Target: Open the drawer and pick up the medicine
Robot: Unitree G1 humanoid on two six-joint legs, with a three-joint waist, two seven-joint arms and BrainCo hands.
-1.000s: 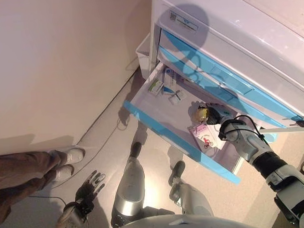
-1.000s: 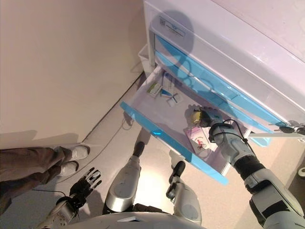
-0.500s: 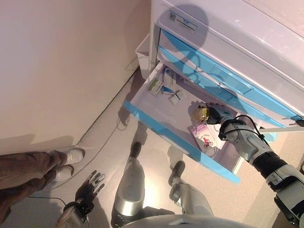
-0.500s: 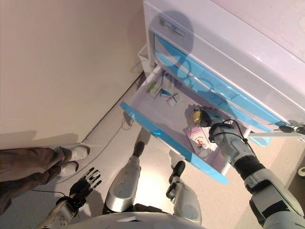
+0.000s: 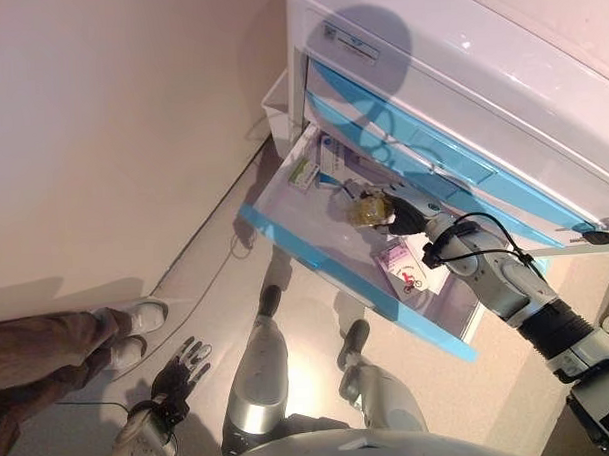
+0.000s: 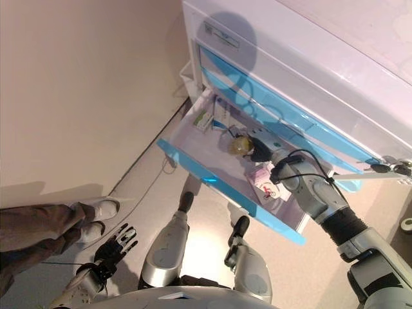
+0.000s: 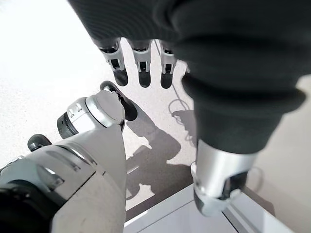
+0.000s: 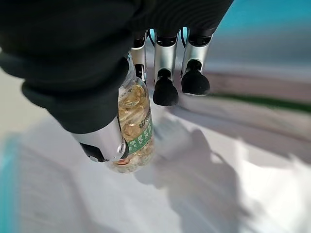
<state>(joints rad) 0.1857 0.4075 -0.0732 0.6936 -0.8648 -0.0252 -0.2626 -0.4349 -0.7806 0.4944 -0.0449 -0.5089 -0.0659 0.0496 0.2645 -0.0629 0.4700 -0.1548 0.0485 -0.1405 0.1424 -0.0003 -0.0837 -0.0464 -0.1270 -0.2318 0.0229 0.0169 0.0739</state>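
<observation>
The lowest blue-fronted drawer (image 5: pixel 316 260) of the white cabinet (image 5: pixel 459 72) stands pulled out. My right hand (image 5: pixel 406 210) is over its middle, shut on a clear medicine bottle (image 5: pixel 364 212) of yellow capsules with a green label. In the right wrist view the bottle (image 8: pixel 134 127) is pinched between the thumb (image 8: pixel 99 141) and one finger, held clear of the drawer floor, while the other fingers (image 8: pixel 165 90) stay out beside it. My left hand (image 5: pixel 180 377) hangs open low at the left, fingers (image 7: pixel 141 65) relaxed above the floor.
In the drawer lie a green-and-white box (image 5: pixel 304 173), small blue-and-white packs (image 5: pixel 334 169) and a white leaflet with red print (image 5: pixel 406 267). A white bin (image 5: pixel 277 109) stands left of the cabinet. A person's legs and shoes (image 5: pixel 136 319) are at the left.
My right hand has lifted the bottle off the drawer's right part and carried it left towards the middle. The camera has shifted slightly. The left hand has stayed put.
</observation>
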